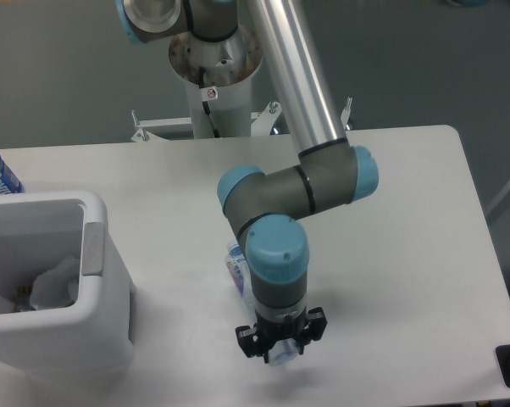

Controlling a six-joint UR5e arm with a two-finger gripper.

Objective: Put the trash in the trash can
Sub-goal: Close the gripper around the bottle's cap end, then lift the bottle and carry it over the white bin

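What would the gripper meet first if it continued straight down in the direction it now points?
The gripper points down and appears to hold the clear plastic bottle already between its fingers. Below that, the first thing would probably be the white table, though the height above it is hard to judge.

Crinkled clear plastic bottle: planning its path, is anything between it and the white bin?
Nothing visible blocks it. The crinkled clear plastic bottle sits in the gripper; only bare white table separates it from the white boxy plastic bin.

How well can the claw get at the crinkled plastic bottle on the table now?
Probably yes: the claw is already down at the crinkled plastic bottle, its lower end between the fingers, and nothing stands in the way. Whether it grips cannot be told.
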